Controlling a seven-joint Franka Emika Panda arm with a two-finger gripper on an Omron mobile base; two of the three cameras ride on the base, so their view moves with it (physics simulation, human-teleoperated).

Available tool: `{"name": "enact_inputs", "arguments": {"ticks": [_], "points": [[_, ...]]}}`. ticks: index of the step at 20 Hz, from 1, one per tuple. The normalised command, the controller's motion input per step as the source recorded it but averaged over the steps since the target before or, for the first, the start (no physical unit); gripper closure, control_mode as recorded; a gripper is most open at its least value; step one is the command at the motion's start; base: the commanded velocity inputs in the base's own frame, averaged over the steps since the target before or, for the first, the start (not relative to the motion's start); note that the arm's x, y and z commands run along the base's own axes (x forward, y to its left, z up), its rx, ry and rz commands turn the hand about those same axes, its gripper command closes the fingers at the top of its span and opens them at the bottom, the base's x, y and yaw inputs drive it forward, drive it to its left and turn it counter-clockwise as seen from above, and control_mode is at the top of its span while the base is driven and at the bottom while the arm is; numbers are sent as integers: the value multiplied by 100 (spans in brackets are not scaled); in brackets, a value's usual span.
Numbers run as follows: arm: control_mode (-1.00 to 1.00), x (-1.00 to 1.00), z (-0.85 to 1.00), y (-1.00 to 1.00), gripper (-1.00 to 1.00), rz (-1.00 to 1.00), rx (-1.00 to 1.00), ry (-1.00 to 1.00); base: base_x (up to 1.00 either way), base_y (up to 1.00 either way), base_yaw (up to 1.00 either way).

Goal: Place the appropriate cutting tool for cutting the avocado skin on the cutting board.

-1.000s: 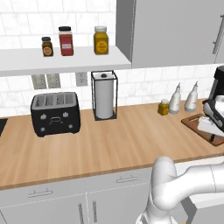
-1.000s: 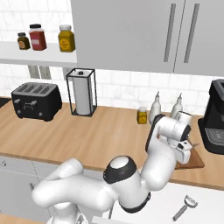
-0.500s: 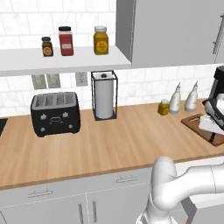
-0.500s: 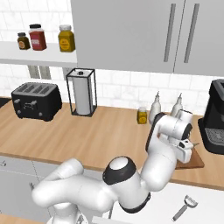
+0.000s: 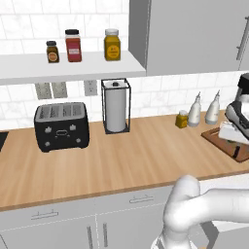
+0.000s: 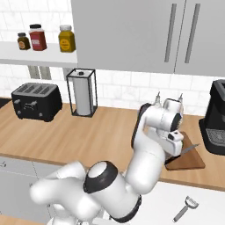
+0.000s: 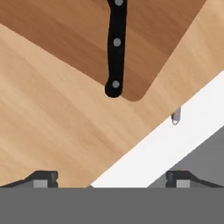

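The knife (image 7: 116, 43) lies flat on the cutting board (image 7: 65, 30) near its corner by the bench (image 7: 57, 131) edge, the end effector (image 7: 111, 178) spread wide and empty above (placement looks done), so next comes lifting clear.

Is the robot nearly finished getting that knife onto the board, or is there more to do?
It looks essentially done: the knife lies on the cutting board, its black handle resting near the board's rounded corner. The gripper is open and holds nothing, its fingertips spread wide above the counter. All that seems left is pulling the arm away.
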Motion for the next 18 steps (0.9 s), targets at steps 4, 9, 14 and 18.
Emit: {"name": "enact_inputs", "arguments": {"ticks": [4, 9, 14, 18], "points": [[-100, -100, 4, 100, -100, 5, -21, -19, 0, 0, 0], [-100, -99, 15, 100, -100, 11, -17, -18, 0, 0, 0], [-100, -79, 48, 80, -100, 24, -4, 0, 0, 0, 0], [-100, -100, 33, 88, -100, 28, -1, 0, 0, 0, 0]]}}
